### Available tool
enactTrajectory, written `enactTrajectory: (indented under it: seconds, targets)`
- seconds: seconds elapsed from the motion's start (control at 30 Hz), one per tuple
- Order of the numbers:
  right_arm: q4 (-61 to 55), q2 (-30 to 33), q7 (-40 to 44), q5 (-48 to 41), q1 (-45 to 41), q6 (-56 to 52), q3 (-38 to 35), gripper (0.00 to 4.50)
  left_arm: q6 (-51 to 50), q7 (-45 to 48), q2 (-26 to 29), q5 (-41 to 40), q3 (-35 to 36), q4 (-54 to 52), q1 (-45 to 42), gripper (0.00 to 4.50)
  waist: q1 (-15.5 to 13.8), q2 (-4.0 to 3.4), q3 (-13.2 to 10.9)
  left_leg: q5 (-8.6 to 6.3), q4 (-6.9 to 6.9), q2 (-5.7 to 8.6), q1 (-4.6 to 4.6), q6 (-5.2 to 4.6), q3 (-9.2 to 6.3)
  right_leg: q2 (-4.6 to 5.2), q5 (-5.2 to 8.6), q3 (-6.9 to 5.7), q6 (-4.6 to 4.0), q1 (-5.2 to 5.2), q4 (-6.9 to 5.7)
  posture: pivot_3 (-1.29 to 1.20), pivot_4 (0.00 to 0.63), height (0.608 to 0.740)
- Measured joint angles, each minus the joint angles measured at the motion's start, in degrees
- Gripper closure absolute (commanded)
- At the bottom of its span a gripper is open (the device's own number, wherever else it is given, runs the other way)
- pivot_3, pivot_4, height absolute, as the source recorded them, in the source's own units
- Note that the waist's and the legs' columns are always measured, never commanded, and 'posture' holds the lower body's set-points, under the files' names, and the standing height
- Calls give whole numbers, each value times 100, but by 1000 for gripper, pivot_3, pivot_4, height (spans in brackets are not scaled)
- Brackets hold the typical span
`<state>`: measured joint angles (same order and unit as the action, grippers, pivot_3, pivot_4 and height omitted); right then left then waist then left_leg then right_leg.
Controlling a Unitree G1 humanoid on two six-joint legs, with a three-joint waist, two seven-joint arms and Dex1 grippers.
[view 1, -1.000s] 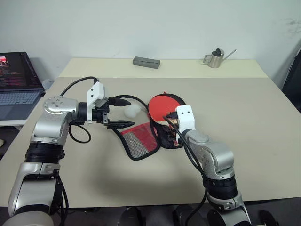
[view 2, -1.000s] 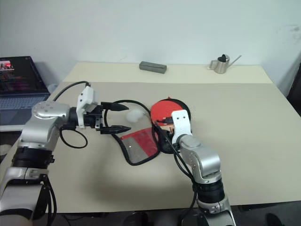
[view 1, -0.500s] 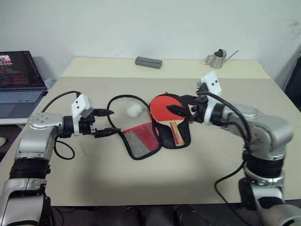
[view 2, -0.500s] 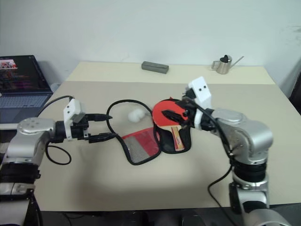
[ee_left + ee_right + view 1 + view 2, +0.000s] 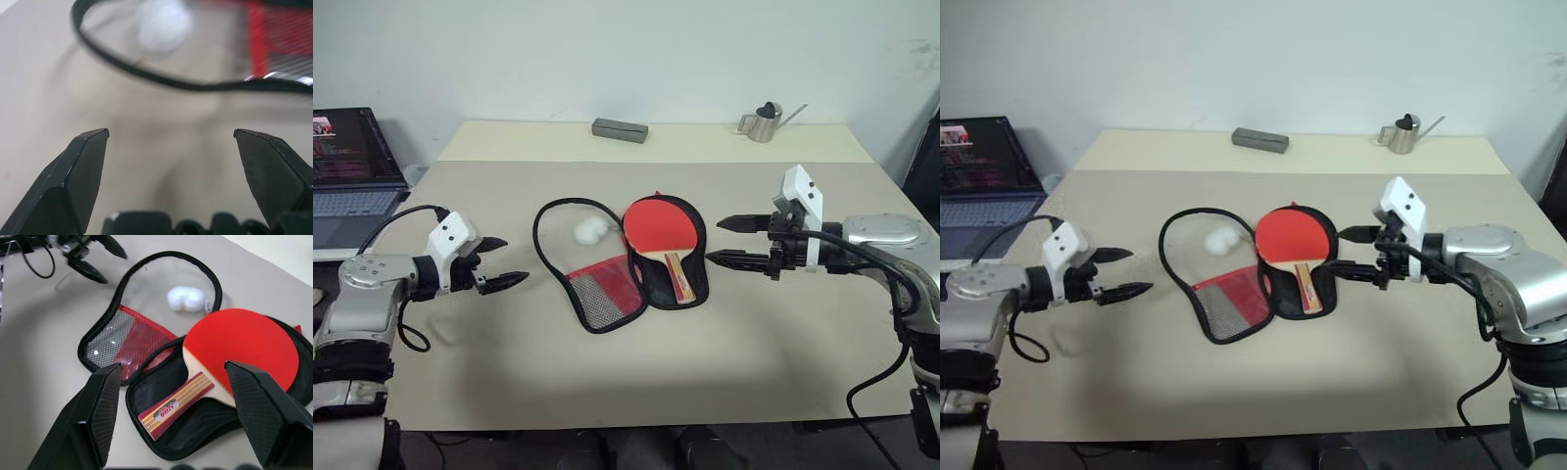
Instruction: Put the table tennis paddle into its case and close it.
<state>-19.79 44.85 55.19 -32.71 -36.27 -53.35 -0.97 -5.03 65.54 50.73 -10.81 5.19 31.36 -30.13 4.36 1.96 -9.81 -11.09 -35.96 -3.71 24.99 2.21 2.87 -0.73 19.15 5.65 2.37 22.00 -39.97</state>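
The table tennis paddle lies red face up on the black half of its case, handle toward me. The case is open in the middle of the table. Its lid is folded out to the left, with the red mesh pocket up. The white pom-pom rests inside the lid's black rim. My left gripper hovers open, left of the case and apart from it. To the right of the case my right gripper is open and empty, pointing at the paddle. The left wrist view shows the lid's rim and the pom-pom ahead of its fingers.
A grey box and a small metal watering can stand at the far edge of the table. A laptop sits on a side desk to the left. Bare tabletop lies on both sides of the case.
Both grippers have drawn away from the case: the left one further left and lower, the right one up and out to the right, uncovering the paddle lying in the black half.
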Motion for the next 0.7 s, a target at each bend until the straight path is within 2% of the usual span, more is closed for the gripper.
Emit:
enactTrajectory:
  seconds: [0.37,0.5,0.7]
  targets:
    - [-32,133,-33,-67,185,111,-54,854,537,-333,-1012,458,-384,1564,-1325,0,-148,1,0,0,-4,7,1,0,9,-1,0,0,0,-3,0,0,150,740]
    - [-141,229,-44,-233,311,97,-156,854,679,-203,-1375,605,-623,1914,-1609,0,-151,1,0,0,-5,7,1,0,20,-3,-1,0,0,-4,1,0,150,740]
    - [-195,626,-23,-285,479,80,-440,854,690,169,-1614,637,-713,2103,-2034,0,-158,1,0,0,-7,8,1,0,22,-4,-1,-1,0,-6,0,0,150,740]
